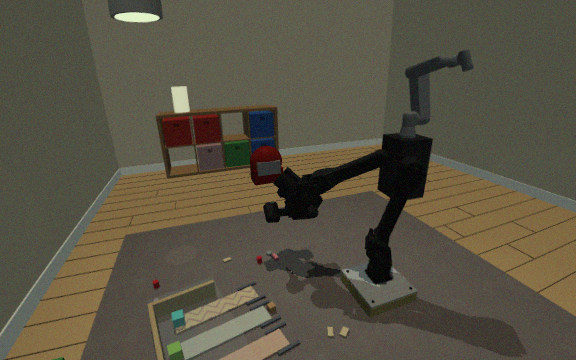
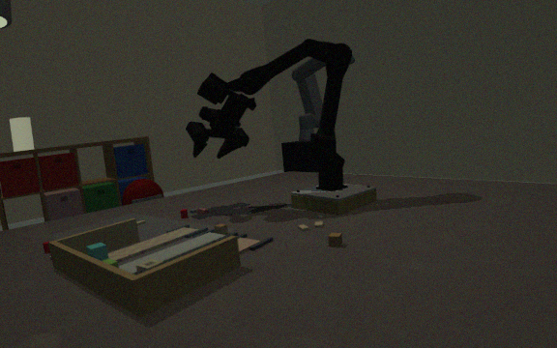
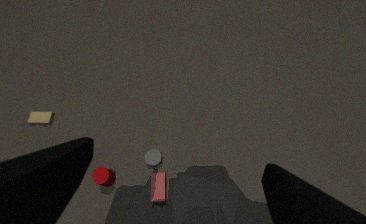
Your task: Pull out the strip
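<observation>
My gripper (image 2: 207, 156) (image 3: 180, 159) is open and empty, high above the mat, beyond the handle ends of the strips. A wooden tray (image 1: 154, 327) (image 2: 191, 271) holds three strips side by side: a zigzag-patterned one (image 1: 223, 307) (image 2: 153, 244), a pale grey-green one (image 1: 228, 332) (image 2: 177, 251) and a pink one (image 1: 263, 347) (image 2: 247, 243). A teal cube (image 1: 178, 318) (image 2: 98, 250) is at the zigzag strip's far end, a green cube (image 1: 174, 350) (image 2: 110, 262) at the pale strip's. A tan block (image 2: 148, 264) shows partly behind the tray's near wall. I cannot make out a label on any cube.
Dark handle bars stick out at the strips' ends; a brown cube (image 1: 271, 307) (image 2: 222, 225) is among them. Another brown cube (image 2: 336, 239) lies apart. Below the gripper are a red cylinder (image 3: 102, 176), a grey disc (image 3: 153, 157) and a pink block (image 3: 158, 187).
</observation>
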Controlling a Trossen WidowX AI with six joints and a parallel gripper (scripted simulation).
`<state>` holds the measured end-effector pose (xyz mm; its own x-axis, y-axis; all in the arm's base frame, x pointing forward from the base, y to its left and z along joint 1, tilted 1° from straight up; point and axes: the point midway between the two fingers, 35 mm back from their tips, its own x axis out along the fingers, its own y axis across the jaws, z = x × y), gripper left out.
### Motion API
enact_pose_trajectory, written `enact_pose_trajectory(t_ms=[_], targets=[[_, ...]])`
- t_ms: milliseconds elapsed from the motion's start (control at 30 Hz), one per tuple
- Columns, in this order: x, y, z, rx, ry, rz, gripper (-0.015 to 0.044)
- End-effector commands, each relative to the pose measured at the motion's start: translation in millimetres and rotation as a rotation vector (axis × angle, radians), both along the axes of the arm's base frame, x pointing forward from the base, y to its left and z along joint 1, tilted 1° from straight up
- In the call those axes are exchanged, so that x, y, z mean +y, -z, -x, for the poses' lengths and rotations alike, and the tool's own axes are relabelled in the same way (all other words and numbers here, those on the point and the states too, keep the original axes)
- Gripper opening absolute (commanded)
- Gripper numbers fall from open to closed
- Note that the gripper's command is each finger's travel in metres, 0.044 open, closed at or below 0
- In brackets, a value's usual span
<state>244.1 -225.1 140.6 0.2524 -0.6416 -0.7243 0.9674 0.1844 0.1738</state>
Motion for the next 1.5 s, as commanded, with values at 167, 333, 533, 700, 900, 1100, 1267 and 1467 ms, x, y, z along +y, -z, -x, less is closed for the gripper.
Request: enact_pose_trajectory(t_ms=[167,333,533,700,900,1100,1267,1467], targets=[[132.7,-19.1,-65.9,-0.016,-0.817,0.100,0.0400],[219.2,-35.2,-73.3,-0.069,-1.287,0.232,0.0400],[244.9,-40.4,-70.5,-0.093,-1.424,0.282,0.0400],[244.9,-40.4,-70.5,-0.093,-1.424,0.282,0.0400],[244.9,-40.4,-70.5,-0.093,-1.424,0.282,0.0400],[244.9,-40.4,-70.5,-0.093,-1.424,0.282,0.0400],[245.4,-39.8,-71.3,-0.087,-1.427,0.277,0.0374],[265.4,-19.0,-93.3,0.129,-1.512,0.117,0.0216]])
